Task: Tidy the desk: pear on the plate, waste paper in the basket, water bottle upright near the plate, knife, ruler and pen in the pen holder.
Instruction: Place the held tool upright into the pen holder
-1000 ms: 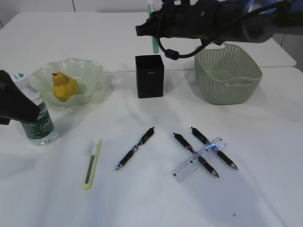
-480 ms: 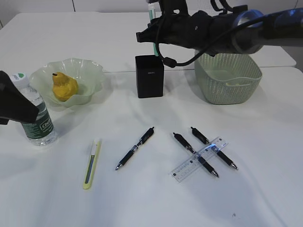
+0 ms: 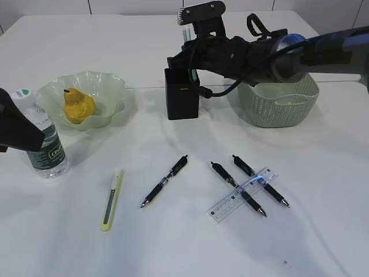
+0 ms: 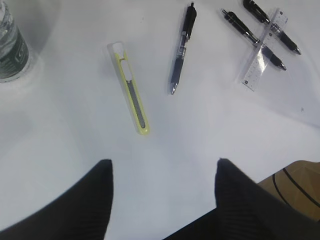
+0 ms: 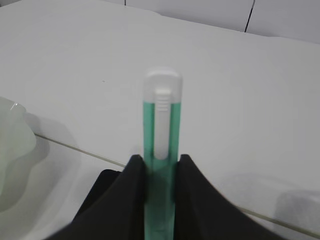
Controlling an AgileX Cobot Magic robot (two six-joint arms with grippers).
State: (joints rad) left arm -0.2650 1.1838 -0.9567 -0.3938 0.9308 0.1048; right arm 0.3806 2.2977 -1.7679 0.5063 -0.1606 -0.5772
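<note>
I'm seeing a matt black pen holder (image 3: 182, 93) beside a perforated pale-green plastic basket (image 3: 277, 104). Left of the holder, a glossy translucent plate (image 3: 109, 92) is gleaming; the ruler (image 3: 243, 194) is looking clear plastic on the smooth white table (image 3: 184, 242).

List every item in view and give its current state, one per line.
Pear: on the plate.
Water bottle: upright, capped.
Green knife: upright, gripped over the pen holder.
Yellow knife: flat on table.
Three pens: lying flat.
Ruler: across two pens.
Left gripper: open, empty.
</note>
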